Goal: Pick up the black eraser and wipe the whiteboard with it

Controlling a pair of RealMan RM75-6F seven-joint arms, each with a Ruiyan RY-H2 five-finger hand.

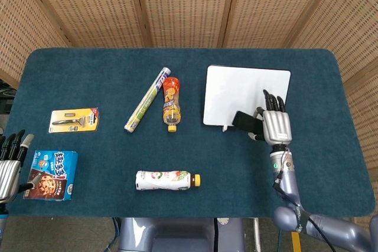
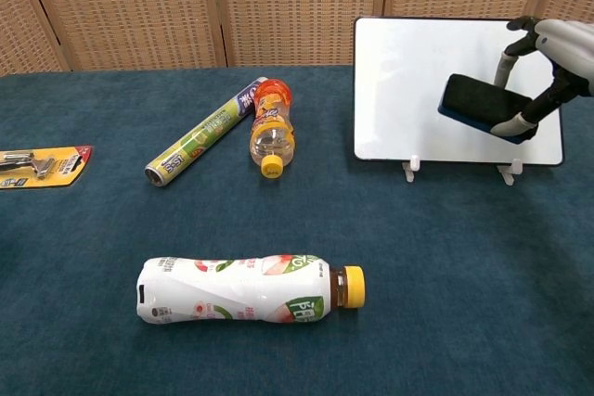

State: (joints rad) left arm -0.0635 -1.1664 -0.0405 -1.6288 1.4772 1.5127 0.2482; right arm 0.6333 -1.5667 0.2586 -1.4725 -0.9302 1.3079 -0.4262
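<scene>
My right hand [image 1: 275,124] [image 2: 549,67] holds the black eraser [image 2: 481,106] [image 1: 244,121] lifted off the table, in front of the lower right part of the whiteboard [image 2: 418,81] [image 1: 236,90]. The whiteboard stands propped on small white feet at the right of the table and its face looks blank. I cannot tell whether the eraser touches the board. My left hand [image 1: 10,163] rests at the far left edge in the head view, fingers apart, holding nothing.
A foil-wrapped roll [image 1: 146,100] and an orange bottle [image 1: 170,102] lie mid-table, left of the board. A white bottle with a yellow cap [image 2: 246,288] lies near the front. A razor pack [image 1: 74,120] and a blue cookie box [image 1: 53,174] sit at the left.
</scene>
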